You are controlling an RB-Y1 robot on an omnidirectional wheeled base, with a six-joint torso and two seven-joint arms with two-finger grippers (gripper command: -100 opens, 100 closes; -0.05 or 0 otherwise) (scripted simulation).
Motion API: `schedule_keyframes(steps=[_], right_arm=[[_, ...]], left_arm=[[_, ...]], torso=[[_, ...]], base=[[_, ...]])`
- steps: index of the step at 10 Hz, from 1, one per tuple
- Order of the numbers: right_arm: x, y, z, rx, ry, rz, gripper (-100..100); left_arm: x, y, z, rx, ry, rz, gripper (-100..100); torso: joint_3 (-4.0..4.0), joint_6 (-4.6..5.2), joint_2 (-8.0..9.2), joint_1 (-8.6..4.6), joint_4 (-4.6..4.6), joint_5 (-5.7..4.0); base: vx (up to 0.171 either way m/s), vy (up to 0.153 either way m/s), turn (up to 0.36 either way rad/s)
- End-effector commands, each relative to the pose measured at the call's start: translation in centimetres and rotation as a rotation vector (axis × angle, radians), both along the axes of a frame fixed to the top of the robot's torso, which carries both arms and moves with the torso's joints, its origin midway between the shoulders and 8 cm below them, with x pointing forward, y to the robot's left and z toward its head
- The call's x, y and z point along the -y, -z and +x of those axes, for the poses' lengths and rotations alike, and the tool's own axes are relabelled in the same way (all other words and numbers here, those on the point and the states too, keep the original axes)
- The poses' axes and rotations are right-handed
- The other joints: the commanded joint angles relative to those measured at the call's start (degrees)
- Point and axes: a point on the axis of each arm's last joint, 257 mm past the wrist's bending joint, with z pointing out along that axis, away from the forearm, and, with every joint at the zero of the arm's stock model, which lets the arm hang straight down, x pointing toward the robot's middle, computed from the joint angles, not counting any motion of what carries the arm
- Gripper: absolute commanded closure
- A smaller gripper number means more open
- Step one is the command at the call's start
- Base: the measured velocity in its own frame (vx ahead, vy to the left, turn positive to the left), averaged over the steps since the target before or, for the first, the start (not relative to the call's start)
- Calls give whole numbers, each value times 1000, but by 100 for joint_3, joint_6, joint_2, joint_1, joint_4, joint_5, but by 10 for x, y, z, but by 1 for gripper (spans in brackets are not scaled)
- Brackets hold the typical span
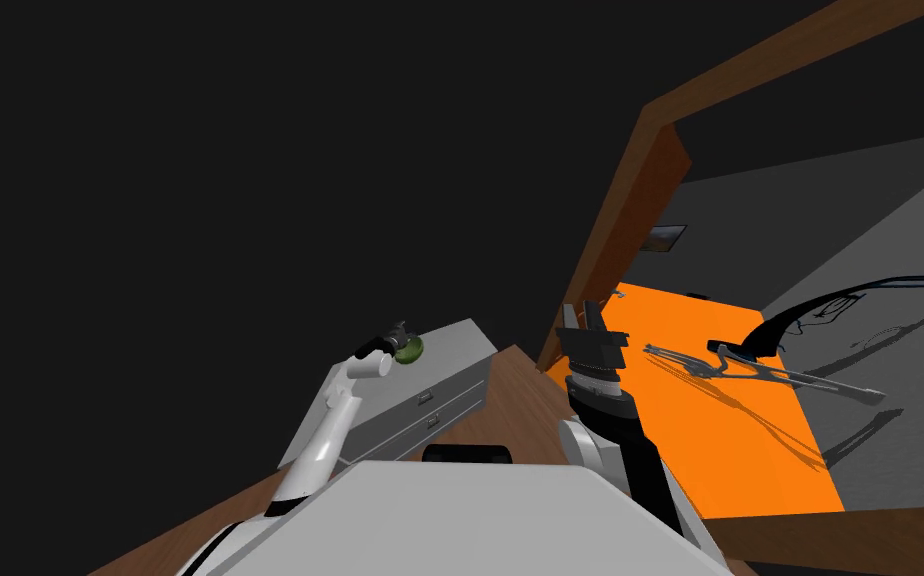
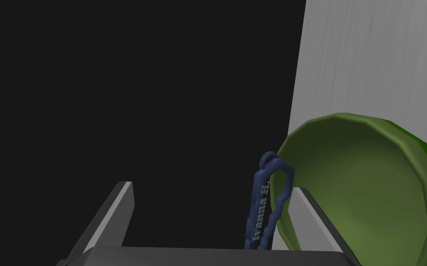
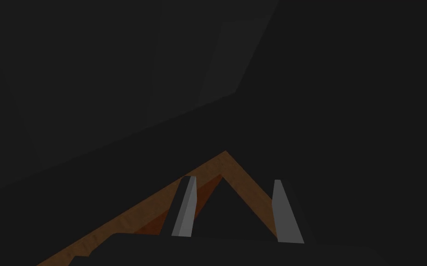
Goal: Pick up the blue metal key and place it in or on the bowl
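Left gripper [image 2: 212, 185]: blades spread wide, clamping nothing. Blue key [image 2: 264, 203] stands on edge between them, close by one blade and right at the rim of the green bowl [image 2: 365, 184]. Bowl sits on a grey drawer cabinet [image 1: 450, 355]; right gripper [image 1: 580, 312] is raised beside the wooden door frame [image 1: 630, 200], fingers apart, empty.

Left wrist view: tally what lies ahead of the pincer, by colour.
Blue: 1, the key
Green: 1, the bowl
Grey: 1, the cabinet top
Total: 3
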Motion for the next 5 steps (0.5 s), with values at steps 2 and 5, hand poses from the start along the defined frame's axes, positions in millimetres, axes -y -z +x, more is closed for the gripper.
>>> schedule_keyframes(steps=[2, 5], right_arm=[[0, 0, 0, 0, 0, 0, 0], [0, 0, 0, 0, 0, 0, 0]], left_arm=[[-2, -14, -2, -1, 4, 1, -100], [-2, -17, -3, -1, 5, 1, 0]], torso=[[0, 0, 0, 0, 0, 0], [0, 0, 1, 3, 0, 1]], base=[[8, -16, 15], [5, -8, 6]])
